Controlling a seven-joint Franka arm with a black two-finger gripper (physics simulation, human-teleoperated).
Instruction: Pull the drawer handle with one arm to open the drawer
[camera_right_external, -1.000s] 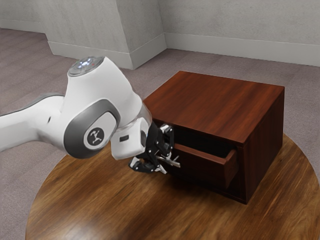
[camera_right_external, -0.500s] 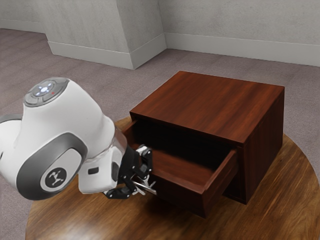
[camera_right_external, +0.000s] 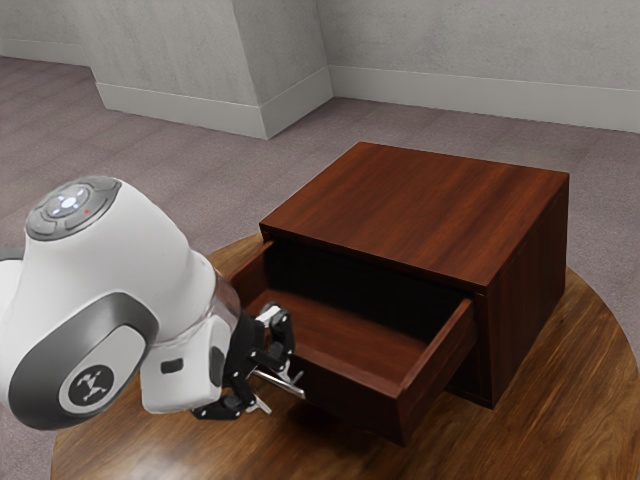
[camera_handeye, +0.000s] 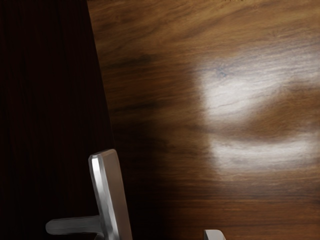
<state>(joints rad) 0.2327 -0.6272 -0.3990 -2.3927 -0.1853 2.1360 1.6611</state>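
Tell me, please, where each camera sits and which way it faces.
Exterior view: beside and above the table, looking down at the cabinet and its open drawer; the white arm and black gripper show at its lower left.
Wrist view: mounted by the gripper, looking down the drawer front, past the handle, onto the table.
Both show the handle, drawer and table.

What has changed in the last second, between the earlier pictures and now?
The pincer, closed on the handle, moved back toward the exterior view's lower left and drew the drawer from barely open to well open. The cabinet stayed put on the table.
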